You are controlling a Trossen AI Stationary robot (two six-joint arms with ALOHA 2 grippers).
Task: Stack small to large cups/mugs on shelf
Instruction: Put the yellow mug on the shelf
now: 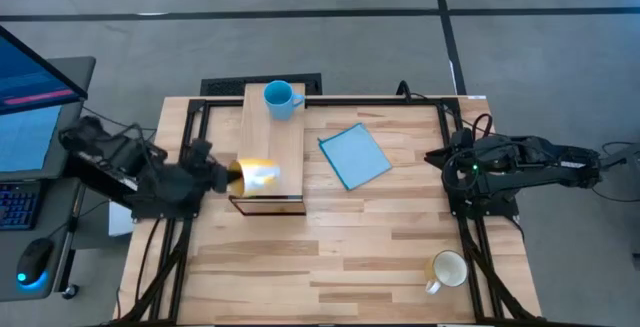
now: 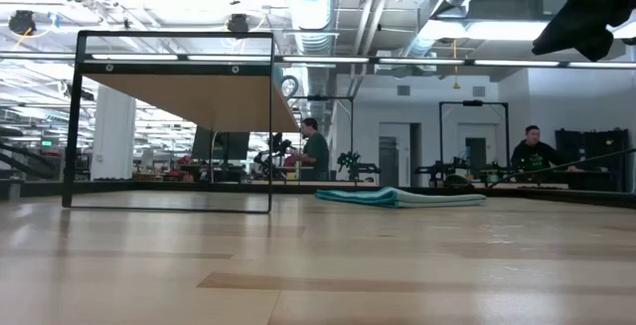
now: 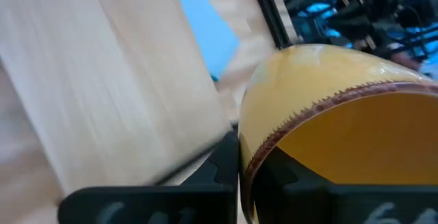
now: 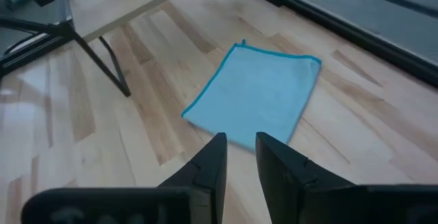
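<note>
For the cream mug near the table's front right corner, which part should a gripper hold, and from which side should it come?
The cream mug stands upright, mouth open upward, with its handle pointing toward the table's front-left. Probably best is to come straight down and pinch the rim wall on the side away from the handle, one finger inside and one outside. The right gripper is the nearer one.

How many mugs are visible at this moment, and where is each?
3. The light-blue mug stands on the shelf at its far end; the orange mug is held by the left gripper over the shelf's near end; the cream mug sits near the table's near-right corner.
</note>
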